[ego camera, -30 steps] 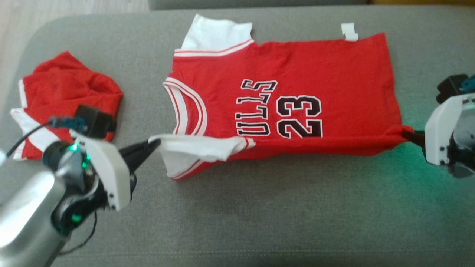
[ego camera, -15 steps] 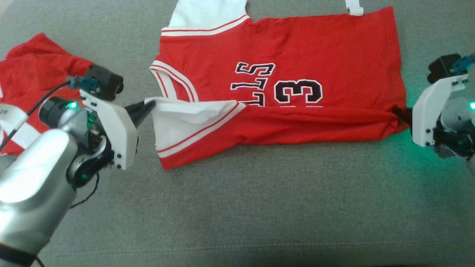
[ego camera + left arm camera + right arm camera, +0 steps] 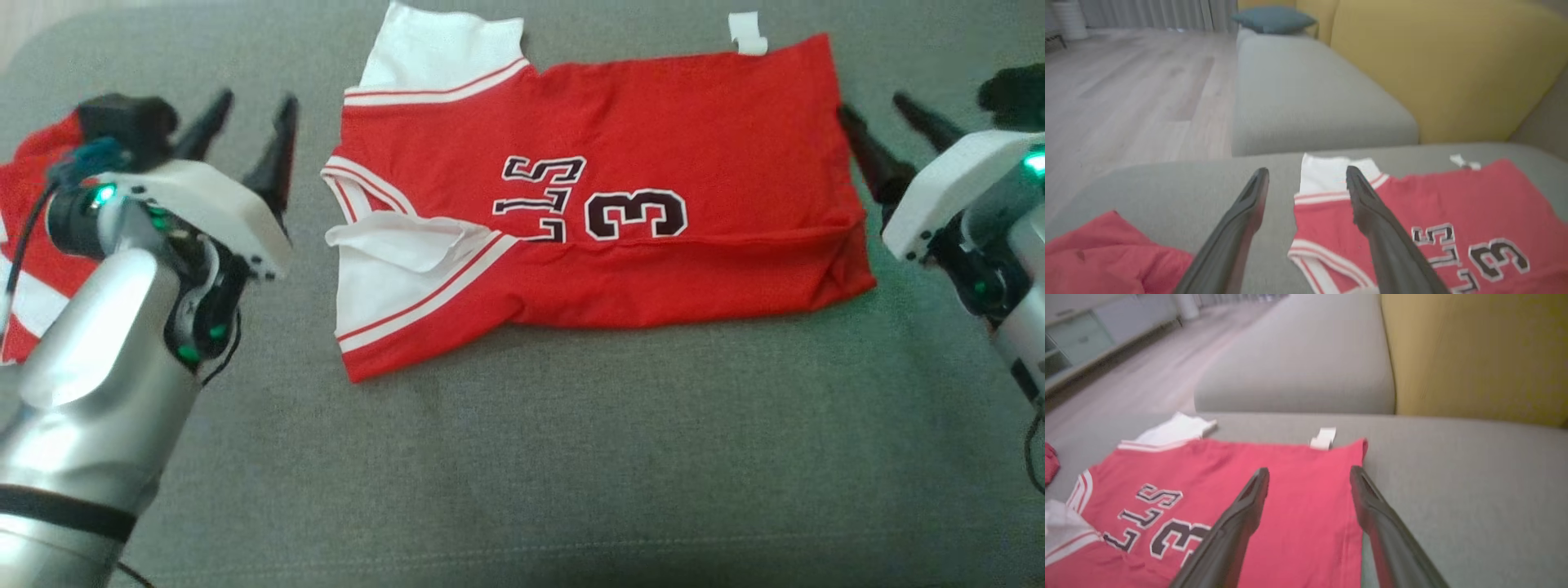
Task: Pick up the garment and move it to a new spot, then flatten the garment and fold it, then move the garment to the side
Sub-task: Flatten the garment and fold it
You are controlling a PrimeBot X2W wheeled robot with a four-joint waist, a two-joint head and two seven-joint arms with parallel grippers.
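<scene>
The garment is a red jersey with white sleeves and dark lettering, lying sideways on the grey sofa cushion. Its near long edge is folded up over the lower half, covering part of the number. My left gripper stands open just left of the collar end, touching nothing. At the hem end my right gripper is open too, one fingertip close to the cloth's edge. The left wrist view has the left gripper at the jersey's collar end, over the gap between it and the other red garment. The right wrist view has the right gripper over the hem of the jersey.
A second crumpled red garment lies at the cushion's left end, partly behind my left arm. Beyond the jersey are another grey cushion, a yellow backrest, a teal pillow and wooden floor.
Both grippers have opened, let go of the jersey's folded near edge and drawn back from it. The fold now rests on the jersey. The head camera has shifted as well.
</scene>
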